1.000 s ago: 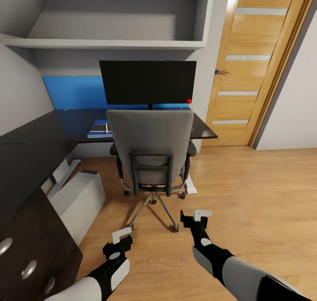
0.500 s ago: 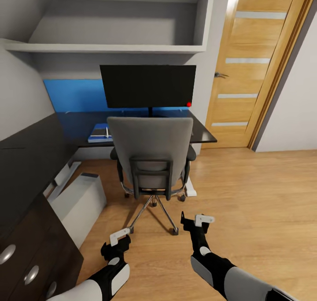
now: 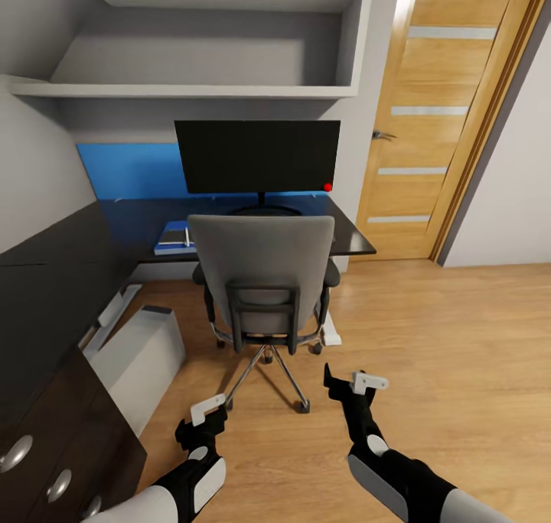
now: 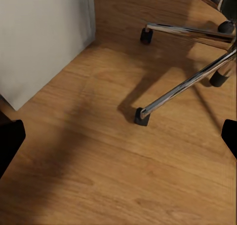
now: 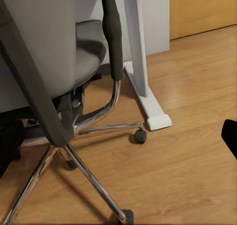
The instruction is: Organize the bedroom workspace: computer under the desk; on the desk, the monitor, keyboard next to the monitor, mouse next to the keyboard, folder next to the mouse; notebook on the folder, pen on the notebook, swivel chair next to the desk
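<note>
Since the earlier frames the head camera has risen slightly, so the whole scene sits lower in the picture, and the right gripper (image 3: 353,380) has swung a little to the right. The left gripper (image 3: 207,414) hangs low over the wooden floor (image 3: 428,332), near the chrome star base of the swivel chair (image 3: 262,267). Both grippers are empty with fingers spread apart; the wrist views show dark fingertips at opposite edges.

The swivel chair stands with its grey back toward the robot, tucked close to the black desk (image 3: 61,278). On the far desk top stands the monitor (image 3: 258,156), in front of the blue wall panel (image 3: 126,170). Left of the chair back, the blue folder (image 3: 170,240) lies on the desk with the dark notebook (image 3: 175,237) on top. The computer (image 3: 138,355) lies on the floor at the left, beside the drawer unit. A wooden door (image 3: 436,118) stands at the far right.
</note>
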### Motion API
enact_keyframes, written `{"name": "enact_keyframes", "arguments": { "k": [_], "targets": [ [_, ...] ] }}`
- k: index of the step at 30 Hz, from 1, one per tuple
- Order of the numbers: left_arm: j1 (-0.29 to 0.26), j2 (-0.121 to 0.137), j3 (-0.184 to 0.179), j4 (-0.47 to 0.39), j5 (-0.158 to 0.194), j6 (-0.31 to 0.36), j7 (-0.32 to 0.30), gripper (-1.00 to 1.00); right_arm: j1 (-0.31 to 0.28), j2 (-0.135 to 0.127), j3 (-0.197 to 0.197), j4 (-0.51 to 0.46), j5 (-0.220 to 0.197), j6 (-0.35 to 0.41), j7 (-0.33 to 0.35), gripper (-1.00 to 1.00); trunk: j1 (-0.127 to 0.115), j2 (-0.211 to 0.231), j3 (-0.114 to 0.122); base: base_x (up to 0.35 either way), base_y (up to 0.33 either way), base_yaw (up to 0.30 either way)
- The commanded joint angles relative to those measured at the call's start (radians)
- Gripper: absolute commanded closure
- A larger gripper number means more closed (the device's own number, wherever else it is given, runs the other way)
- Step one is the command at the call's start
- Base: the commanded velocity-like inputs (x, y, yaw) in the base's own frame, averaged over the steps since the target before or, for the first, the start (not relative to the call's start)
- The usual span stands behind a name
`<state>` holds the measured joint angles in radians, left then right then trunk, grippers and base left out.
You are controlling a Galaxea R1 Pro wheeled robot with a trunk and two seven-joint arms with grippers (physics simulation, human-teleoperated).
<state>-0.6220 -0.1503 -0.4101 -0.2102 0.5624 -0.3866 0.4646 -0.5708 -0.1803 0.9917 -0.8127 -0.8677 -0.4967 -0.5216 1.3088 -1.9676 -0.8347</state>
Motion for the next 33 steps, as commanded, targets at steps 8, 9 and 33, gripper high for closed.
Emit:
{"name": "enact_keyframes", "arguments": {
  "k": [8,9,33],
  "targets": [
    [-0.001,0.002,-0.007,-0.021,0.007,-0.004,0.005,-1.00,0.039,-0.063,0.007,-0.153,0.013,0.053,-0.058,-1.00,-0.031,0.056,0.024,0.000,0.000,0.000],
    [-0.001,0.003,-0.006,-0.030,0.008,-0.004,0.005,-1.00,0.041,-0.065,0.007,-0.158,0.016,0.055,-0.060,-1.00,-0.035,0.063,0.027,0.000,0.000,0.000],
    [0.399,0.202,-0.005,-0.989,0.014,0.560,0.011,-1.00,0.048,-0.075,0.005,-0.175,0.032,0.063,-0.067,-1.00,-0.127,0.231,0.103,0.000,0.000,0.000]
  ]
}}
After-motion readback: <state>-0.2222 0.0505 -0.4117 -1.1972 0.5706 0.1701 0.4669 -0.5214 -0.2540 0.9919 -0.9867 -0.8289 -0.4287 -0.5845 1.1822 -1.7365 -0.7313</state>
